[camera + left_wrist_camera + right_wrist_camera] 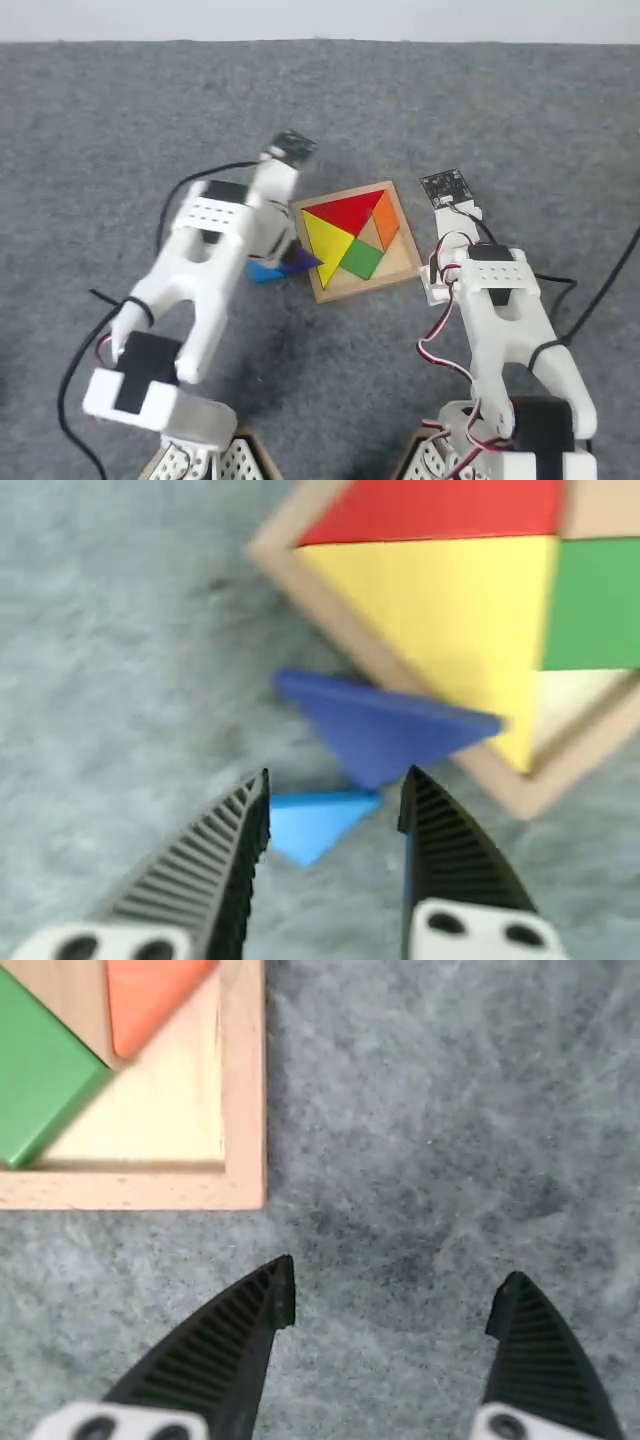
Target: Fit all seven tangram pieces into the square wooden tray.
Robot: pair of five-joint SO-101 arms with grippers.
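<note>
A grey, felt-like cloth covered the counter [120,120] from edge to edge, its nap mottled and slightly fuzzy in both wrist views, and a pale strip of wall [320,18] ran along the far side of it in the high view. The left gripper [335,805] hung low over this cloth with its ribbed black fingers moderately apart and nothing clamped. A light blue piece [315,820] lay flat on the cloth right between the fingertips, though the view did not settle whether either finger touched it. Just beyond the fingertips a dark blue triangle [385,730] sat tilted, propped over the rim of the square wooden tray [330,630] with one end out above the cloth. Farther on from this gripper, inside the tray, a yellow triangle [450,620] lay against that rim, with a red triangle [440,505] past it and a green square [600,600] off to one side. The right gripper [395,1290] hovered over bare grey cloth with its fingers spread wide and nothing between them. A corner of the tray lay just beyond one fingertip, well apart from the other. Within that corner pale bare wood showed, and beyond it sat the green square and an orange piece [150,1000]. Black cables trailed from both arms across the cloth.
</note>
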